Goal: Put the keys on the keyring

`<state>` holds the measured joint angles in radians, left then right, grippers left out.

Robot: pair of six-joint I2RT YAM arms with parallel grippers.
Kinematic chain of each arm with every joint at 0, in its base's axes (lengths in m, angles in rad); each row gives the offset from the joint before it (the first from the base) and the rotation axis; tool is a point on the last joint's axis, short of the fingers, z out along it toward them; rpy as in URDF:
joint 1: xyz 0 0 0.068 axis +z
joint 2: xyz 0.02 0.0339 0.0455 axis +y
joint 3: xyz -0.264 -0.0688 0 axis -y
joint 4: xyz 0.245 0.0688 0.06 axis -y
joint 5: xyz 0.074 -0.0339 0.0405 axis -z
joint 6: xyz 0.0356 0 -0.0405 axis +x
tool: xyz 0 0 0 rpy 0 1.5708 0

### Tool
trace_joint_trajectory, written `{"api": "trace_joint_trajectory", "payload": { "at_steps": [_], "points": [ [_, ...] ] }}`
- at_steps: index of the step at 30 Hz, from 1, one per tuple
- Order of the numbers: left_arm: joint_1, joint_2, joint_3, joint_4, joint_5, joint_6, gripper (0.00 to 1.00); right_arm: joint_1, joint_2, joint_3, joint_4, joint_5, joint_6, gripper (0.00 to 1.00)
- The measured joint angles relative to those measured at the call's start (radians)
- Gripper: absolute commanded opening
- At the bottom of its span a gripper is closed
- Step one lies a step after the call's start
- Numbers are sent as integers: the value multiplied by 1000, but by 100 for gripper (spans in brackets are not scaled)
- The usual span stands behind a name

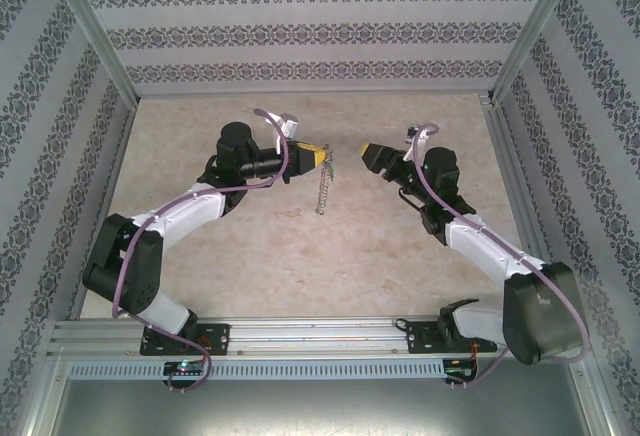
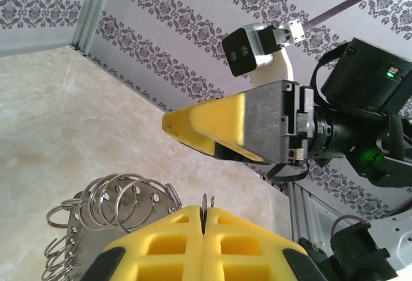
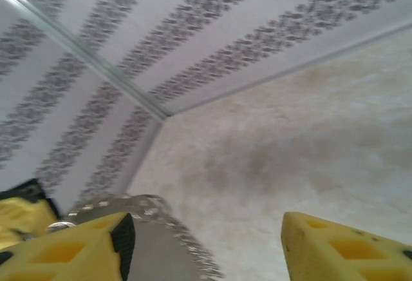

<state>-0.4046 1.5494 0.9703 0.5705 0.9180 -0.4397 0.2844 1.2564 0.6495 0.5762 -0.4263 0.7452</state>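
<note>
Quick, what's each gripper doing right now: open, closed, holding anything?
Left gripper: shut on the keyring.
Right gripper: open, nothing seen between its fingers.

Near the middle of the surface (image 1: 250, 256), the keyring (image 1: 322, 191) is pinched in the left gripper (image 1: 322, 159) fingers and trails toward 6 o'clock from them. The right gripper (image 1: 364, 152) sits near, at its 3 o'clock, not touching.

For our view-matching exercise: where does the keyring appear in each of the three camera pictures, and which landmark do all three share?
Top external: the keyring hangs from the left claw, over the middle of the table.
Left wrist: bottom left, beside the shut left claw.
Right wrist: a blurred grey shape at bottom left, probably the keyring.
Shared landmark: the patterned wall.
</note>
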Motion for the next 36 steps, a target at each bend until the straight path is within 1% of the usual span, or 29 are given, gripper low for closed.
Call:
{"api": "trace_joint_trajectory", "payload": {
  "at_steps": [6, 11, 13, 21, 36],
  "points": [
    [0, 0, -23, 33, -20, -45, 0, 36, 82, -4, 224, -114, 117, 45],
    [0, 0, -24, 68, -27, -78, 0, 77, 146, -4, 332, -168, 166, 32],
    [0, 0, -24, 74, -29, -86, 0, 92, 162, -4, 360, -182, 174, 29],
    [0, 8, -24, 76, -29, -95, 0, 116, 171, -4, 416, -200, 181, 29],
    [0, 11, -24, 97, -29, -112, 0, 133, 183, -3, 424, -222, 181, 29]
  ]
}}
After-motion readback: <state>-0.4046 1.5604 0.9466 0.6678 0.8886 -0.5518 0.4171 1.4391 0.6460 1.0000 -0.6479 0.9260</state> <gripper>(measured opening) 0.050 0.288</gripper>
